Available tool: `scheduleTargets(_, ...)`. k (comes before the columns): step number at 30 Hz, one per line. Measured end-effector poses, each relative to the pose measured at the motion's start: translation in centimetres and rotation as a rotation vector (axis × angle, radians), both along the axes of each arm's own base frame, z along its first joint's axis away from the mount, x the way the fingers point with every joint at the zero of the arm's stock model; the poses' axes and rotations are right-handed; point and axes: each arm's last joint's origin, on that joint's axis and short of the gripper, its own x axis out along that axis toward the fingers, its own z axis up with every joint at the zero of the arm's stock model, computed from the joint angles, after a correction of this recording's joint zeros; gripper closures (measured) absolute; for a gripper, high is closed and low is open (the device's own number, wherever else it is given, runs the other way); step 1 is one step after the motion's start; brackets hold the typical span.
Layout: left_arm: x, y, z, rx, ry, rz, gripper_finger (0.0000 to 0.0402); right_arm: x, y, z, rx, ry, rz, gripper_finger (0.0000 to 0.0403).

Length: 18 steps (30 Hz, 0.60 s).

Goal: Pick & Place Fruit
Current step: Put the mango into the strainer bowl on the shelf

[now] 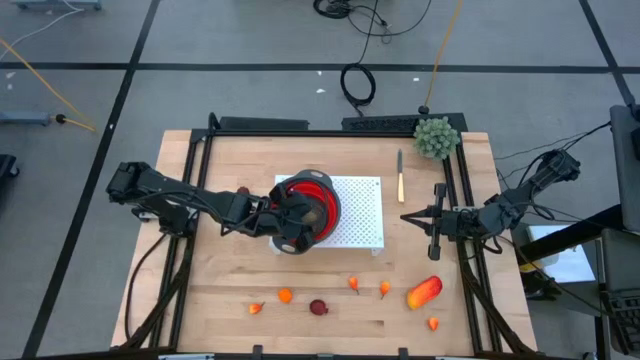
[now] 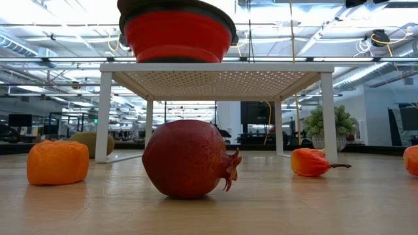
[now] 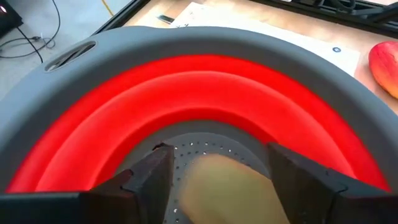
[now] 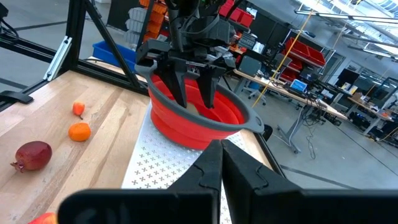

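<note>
A dark red pomegranate (image 2: 188, 158) sits nearest on the tabletop (image 1: 230, 290), with orange pieces (image 2: 57, 162) beside it. The left claw (image 3: 217, 171) hangs spread wide inside the red colander (image 1: 312, 205) over a brown fruit (image 3: 227, 193). The right claw (image 4: 222, 163) waits pressed together near the white rack (image 1: 362, 215).

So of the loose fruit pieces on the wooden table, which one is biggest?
The red-orange oblong fruit, lying toward the right arm's side of the front row; the dark red pomegranate and small orange pieces are clearly smaller.
</note>
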Motion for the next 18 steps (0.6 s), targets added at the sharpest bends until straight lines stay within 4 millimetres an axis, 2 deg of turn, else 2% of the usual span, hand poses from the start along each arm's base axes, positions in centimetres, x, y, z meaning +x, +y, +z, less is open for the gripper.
scheduleTargets(4, -0.3, 0.1, 0.6, 0.026, -0.004, -0.028, 0.0132, 0.0, 0.0, 0.0, 0.000, 0.000, 0.000, 0.0403)
scheduleTargets(8, -1.3, 0.3, 2.2, 0.019, -0.057, -0.030, 0.0131, 0.0, 0.0, 0.0, 0.000, 0.000, 0.000, 0.0403)
scheduleTargets(18, -5.6, 1.2, 7.3, -0.012, -0.228, -0.034, 0.0131, 0.0, 0.0, 0.0, 0.000, 0.000, 0.000, 0.0403)
